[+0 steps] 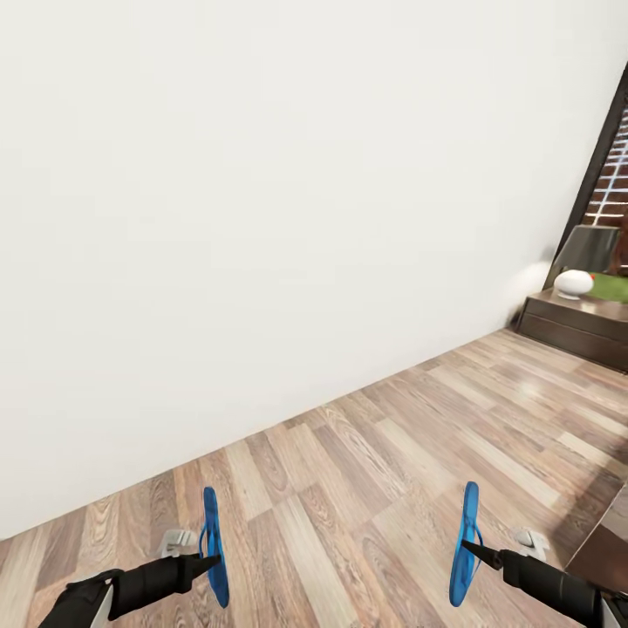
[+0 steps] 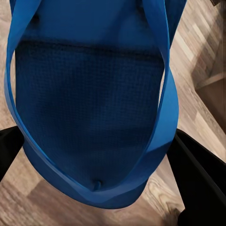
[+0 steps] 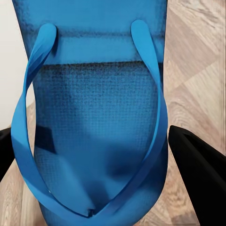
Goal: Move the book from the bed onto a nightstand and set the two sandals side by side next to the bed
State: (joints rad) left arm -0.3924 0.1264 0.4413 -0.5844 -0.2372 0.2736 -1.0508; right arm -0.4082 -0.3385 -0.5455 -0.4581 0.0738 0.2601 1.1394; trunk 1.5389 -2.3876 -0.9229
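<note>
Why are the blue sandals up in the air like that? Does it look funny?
A bit. The left pincer holds one sandal and the right pincer holds the other sandal. Both stand on edge above the wood floor, not flat like shoes normally lie.

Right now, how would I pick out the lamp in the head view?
Follow the white wall rightward to the dark nightstand at the picture's right edge. On it stands the lamp, with a black shade over a round white base, unlike anything else nearby.
</note>
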